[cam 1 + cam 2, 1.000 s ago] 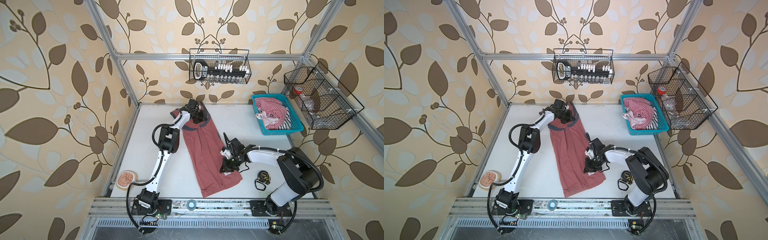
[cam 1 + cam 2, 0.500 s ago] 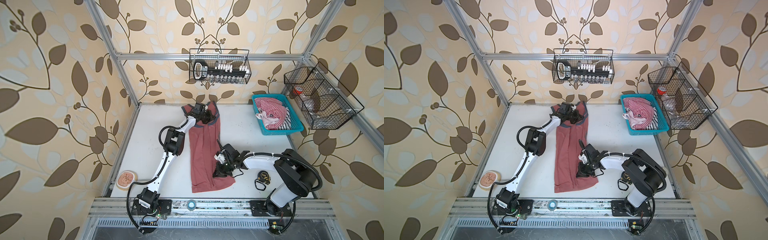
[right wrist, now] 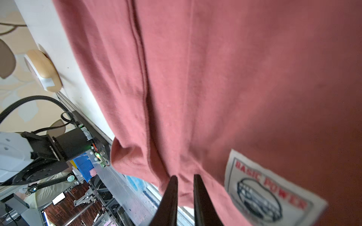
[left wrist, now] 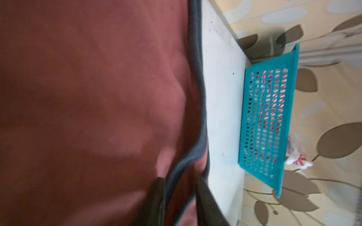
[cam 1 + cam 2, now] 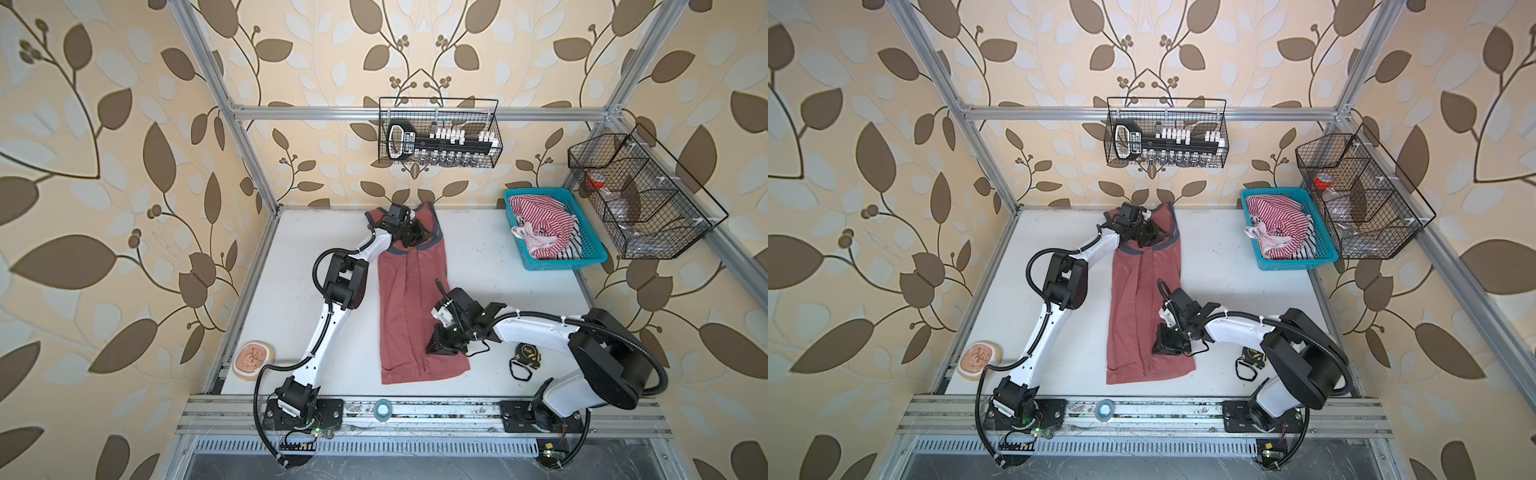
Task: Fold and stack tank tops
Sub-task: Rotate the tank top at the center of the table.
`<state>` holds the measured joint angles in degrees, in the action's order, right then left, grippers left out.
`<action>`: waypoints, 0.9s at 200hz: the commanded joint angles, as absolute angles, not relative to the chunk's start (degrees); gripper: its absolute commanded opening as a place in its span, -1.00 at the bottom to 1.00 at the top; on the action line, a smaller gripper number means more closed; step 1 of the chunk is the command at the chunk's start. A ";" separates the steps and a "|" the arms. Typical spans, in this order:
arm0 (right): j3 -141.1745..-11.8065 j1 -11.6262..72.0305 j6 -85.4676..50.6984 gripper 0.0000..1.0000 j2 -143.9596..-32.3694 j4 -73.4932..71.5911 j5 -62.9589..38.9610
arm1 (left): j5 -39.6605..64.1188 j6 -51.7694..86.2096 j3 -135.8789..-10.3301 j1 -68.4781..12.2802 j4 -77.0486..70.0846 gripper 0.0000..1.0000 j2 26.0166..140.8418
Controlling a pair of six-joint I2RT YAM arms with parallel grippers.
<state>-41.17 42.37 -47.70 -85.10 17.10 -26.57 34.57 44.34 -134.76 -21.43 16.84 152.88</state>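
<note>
- The left gripper [image 4: 180, 179] has its jaws parted. The dark trim [image 4: 197, 78] of the red tank top [image 4: 88, 97] runs through the gap, and no pinch on it shows.
- In both top views the left gripper [image 5: 409, 237] [image 5: 1148, 235] sits over the neck end of the red tank top. It is close to the back wall, with little room behind it.
- The right gripper [image 3: 184, 177] has its jaws a narrow gap apart, tips down at a wrinkle of cloth near the hem. Nothing shows clamped between them. A white label [image 3: 270, 193] lies just beside the tips.
- In a top view the right gripper [image 5: 442, 345] is over the garment's right edge, toward the hem end.
- The red tank top [image 5: 411, 307] lies flat and lengthwise in the middle of the table [image 5: 498, 266], folded narrow. Its straps are at the back wall and its hem is just short of the front rail [image 5: 436, 409].
- Bare table lies on both sides of it. On the left it runs to the frame edge, where a round tan pad [image 5: 253, 359] sits at the front corner.
- On the right, a tape measure [image 5: 528, 353] lies near the right arm, and a teal basket [image 5: 561, 266] stands in the back right corner.
- The striped tank top [image 5: 540, 220] lies heaped in that basket, well apart from both grippers.
</note>
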 commanded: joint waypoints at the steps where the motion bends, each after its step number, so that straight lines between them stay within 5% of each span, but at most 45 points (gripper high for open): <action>1: -44.94 42.28 -46.25 -0.60 -81.23 22.84 -22.46 | 31.40 37.73 -135.27 -21.62 22.95 -0.13 140.89; 47: -46.17 37.88 -40.34 -0.45 -70.87 33.49 -18.06 | 23.28 25.09 -129.78 -21.62 44.61 -0.08 126.82; 91: -41.48 31.73 -34.68 -0.38 -62.89 42.10 -15.87 | 11.46 19.85 -98.83 -21.75 56.19 -0.05 102.35; 140: -35.34 31.64 -33.55 -0.31 -60.70 44.37 -15.90 | 12.22 23.71 -69.83 -23.47 59.95 -0.05 80.32; 180: -30.58 32.40 -33.88 -0.28 -60.07 41.29 -17.27 | 19.45 29.69 -56.24 -29.64 53.94 -0.04 73.98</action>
